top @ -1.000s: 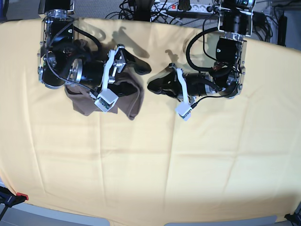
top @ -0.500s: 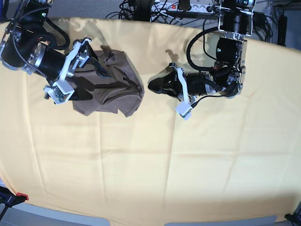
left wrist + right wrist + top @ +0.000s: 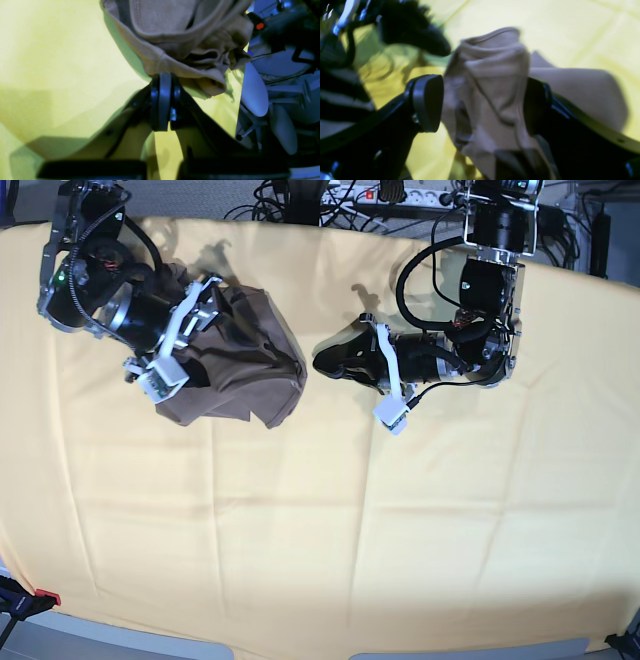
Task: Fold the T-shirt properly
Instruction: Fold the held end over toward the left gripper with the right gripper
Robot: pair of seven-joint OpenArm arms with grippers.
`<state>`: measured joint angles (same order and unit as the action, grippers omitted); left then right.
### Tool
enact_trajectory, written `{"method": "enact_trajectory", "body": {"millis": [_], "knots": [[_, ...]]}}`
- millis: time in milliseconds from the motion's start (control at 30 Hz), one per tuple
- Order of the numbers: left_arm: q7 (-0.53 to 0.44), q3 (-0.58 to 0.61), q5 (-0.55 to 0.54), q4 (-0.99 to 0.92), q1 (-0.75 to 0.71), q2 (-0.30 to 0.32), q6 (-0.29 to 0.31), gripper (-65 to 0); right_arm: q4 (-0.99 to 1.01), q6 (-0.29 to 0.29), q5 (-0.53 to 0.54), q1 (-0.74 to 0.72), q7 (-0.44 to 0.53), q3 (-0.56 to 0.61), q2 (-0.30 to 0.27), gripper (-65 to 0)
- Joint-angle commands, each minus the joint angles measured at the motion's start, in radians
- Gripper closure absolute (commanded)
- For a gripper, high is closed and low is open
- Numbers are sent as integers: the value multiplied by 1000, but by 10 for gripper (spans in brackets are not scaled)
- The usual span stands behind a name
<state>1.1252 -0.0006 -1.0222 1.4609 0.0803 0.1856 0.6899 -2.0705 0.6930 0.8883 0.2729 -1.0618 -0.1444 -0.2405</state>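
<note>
Two claws in view: my right claw (image 3: 482,105) stands wide with the bunched T-shirt (image 3: 235,360) between its fingers; my left claw (image 3: 163,100) sits pinched shut, empty, just beside the shirt's hem. I'd close low on one edge, then spread it across the bench (image 3: 320,520).

Right wrist view, blurred. Right gripper (image 3: 483,103) has its jaws spread apart, one dark pad at left, the other at right. A bunched fold of the T-shirt (image 3: 492,85) stands upright in the gap, touching the right-hand pad; contact with the left pad cannot be judged. More shirt lies behind at right. Yellow cloth (image 3: 570,32) underneath. Left gripper's dark tip (image 3: 425,40) sits upper left, just beside the shirt.
</note>
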Motion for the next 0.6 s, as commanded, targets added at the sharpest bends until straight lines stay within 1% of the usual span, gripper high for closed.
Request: {"method": "enact_trajectory", "body": {"millis": [0,33,67,133,167,233,333,400,567], "knots": [[-18,-3,-31,18,17,3,8,0,-15,5,10,-16,30,8,-9,-413],[-18,-3,-31,18,17,3,8,0,-15,5,-2,-23,30,18,-9,-334],[-18,-3,-31,18,17,3,8,0,-15,5,-6,-28,30,24,-9,-235],[-18,-3,-31,18,17,3,8,0,-16,5,-1,-38,30,26,-9,-17],[-18,-3,-31,18,17,3,8,0,-16,5,13,-38,30,26,-9,0],[-18,-3,-31,18,17,3,8,0,-19,5,66,-37,29,26,-9,0],[-18,-3,-31,18,17,3,8,0,-27,5,209,-34,-17,27,-6,0],[-18,-3,-31,18,17,3,8,0,-33,5,267,-35,-47,27,8,0],[-18,-3,-31,18,17,3,8,0,-33,5,275,-35,-50,50,93,0]]}}
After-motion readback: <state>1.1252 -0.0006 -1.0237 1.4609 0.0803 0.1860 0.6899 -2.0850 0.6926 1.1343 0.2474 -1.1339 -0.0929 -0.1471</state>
